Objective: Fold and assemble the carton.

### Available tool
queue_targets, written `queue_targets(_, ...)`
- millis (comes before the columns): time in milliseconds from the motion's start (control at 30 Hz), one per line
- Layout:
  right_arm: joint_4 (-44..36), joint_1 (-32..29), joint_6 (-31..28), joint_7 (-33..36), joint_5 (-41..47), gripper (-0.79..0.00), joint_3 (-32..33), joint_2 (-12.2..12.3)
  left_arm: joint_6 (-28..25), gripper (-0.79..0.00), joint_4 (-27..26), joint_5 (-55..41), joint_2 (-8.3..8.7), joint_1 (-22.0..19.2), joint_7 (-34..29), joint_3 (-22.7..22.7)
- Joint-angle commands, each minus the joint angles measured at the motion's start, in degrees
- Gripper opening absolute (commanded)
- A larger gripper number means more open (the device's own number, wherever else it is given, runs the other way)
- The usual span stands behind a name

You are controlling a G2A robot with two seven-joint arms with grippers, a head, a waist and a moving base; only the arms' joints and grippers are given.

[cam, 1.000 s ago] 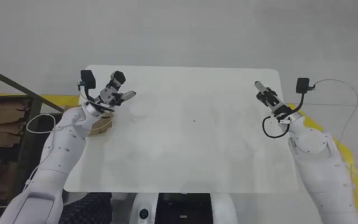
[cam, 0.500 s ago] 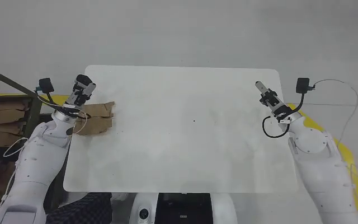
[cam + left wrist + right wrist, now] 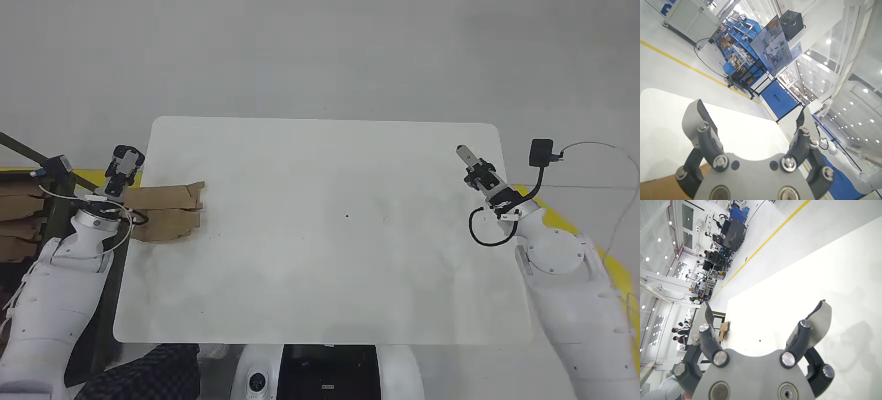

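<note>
The carton (image 3: 170, 212) lies flat and unfolded, a brown sheet at the worktop's (image 3: 340, 270) left edge, with part of it past that edge. In the left wrist view the carton (image 3: 657, 186) shows as a brown strip on the worktop (image 3: 660, 117), to the left of the claw's base.

The left claw (image 3: 125, 156) hangs just off the worktop's left edge, towards the far left corner. Its fingers are spread wide with nothing between them, as the left wrist view shows (image 3: 751, 107).

The right claw (image 3: 464, 153) is over the worktop's right side, close to the far right corner. Its fingers are also apart and hold nothing (image 3: 763, 305). In that view the carton (image 3: 724, 330) sits at the worktop's (image 3: 795, 283) opposite edge.

More brown cardboard (image 3: 18, 205) is stacked on a rack off the worktop's left side.
</note>
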Motion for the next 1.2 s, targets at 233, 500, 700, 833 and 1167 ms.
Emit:
queue_targets(233,0.0,0.0,0.0,0.0,0.0,0.000,0.0,0.0,0.0,0.000,0.0,0.0,0.00,0.0,0.0,0.0)
queue_targets(500,0.0,0.0,0.0,0.0,0.0,0.000,0.0,0.0,3.4,0.000,-0.2,-3.2,-0.12,0.5,-3.2,0.7)
queue_targets(700,0.0,0.0,0.0,0.0,0.0,0.000,0.0,0.0,3.8,0.000,6.6,-5.9,1.17,-0.4,-9.5,-4.2)
queue_targets(833,0.0,0.0,0.0,0.0,0.0,0.000,0.0,0.0,2.4,0.000,12.8,-7.8,1.88,-0.3,-13.6,-6.7)
queue_targets(1167,0.0,0.0,0.0,0.0,0.0,0.000,0.0,0.0,3.2,0.000,28.0,-21.4,2.12,-2.1,-30.8,-8.2)
